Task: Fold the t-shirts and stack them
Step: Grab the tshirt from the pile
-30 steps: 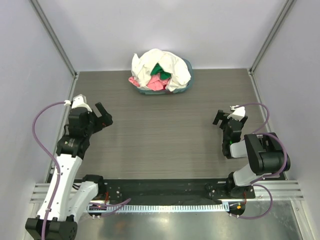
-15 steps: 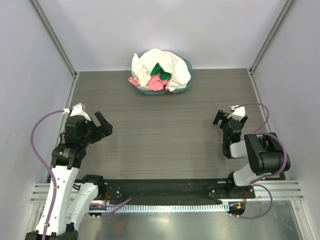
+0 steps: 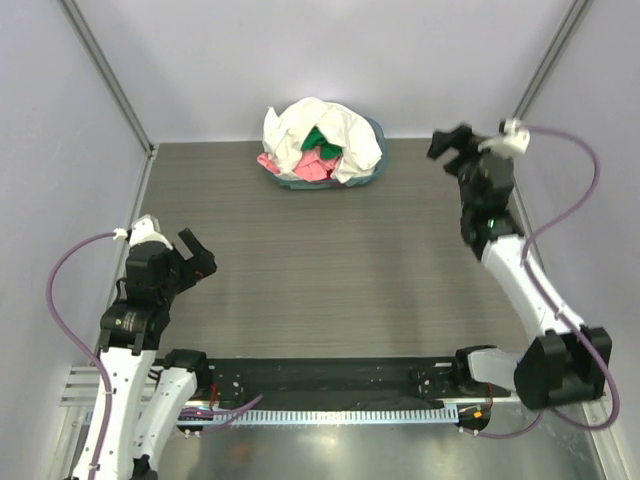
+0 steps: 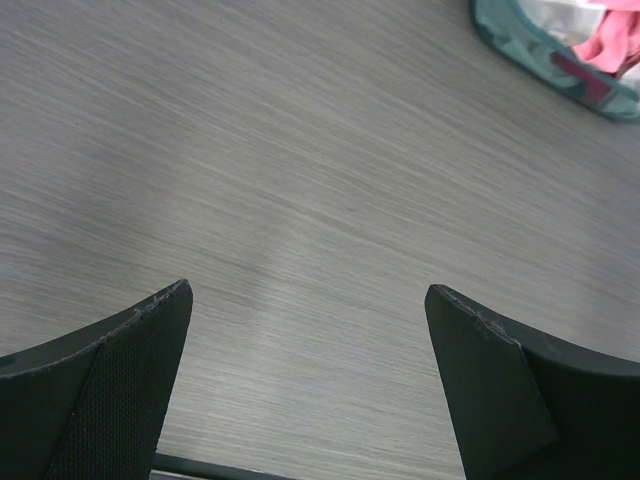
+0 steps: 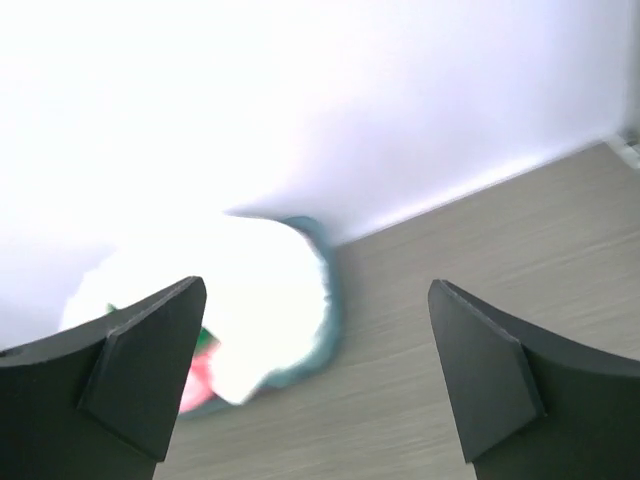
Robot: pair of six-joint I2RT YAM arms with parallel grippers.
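Observation:
The t-shirts lie crumpled in the blue-grey basket (image 3: pixel 377 170) at the table's far middle: a large white one (image 3: pixel 345 140) on top, a green one (image 3: pixel 322 142) and a pink one (image 3: pixel 308 168) beneath. My right gripper (image 3: pixel 450 146) is open and empty, raised at the far right, right of the basket; its wrist view shows the white shirt (image 5: pixel 270 290) and the basket (image 5: pixel 328 330) blurred ahead. My left gripper (image 3: pixel 197 255) is open and empty raised over the left of the table; the basket's edge (image 4: pixel 530 50) and some pink cloth (image 4: pixel 610 45) show in its wrist view.
Grey walls and metal frame posts (image 3: pixel 108 85) enclose the wood-grain table (image 3: pixel 330 260). A black rail with cables (image 3: pixel 330 375) runs along the near edge between the arm bases.
My right arm has swung up from the near right to the far right, beside the basket. My left gripper has drawn back toward the near left edge.

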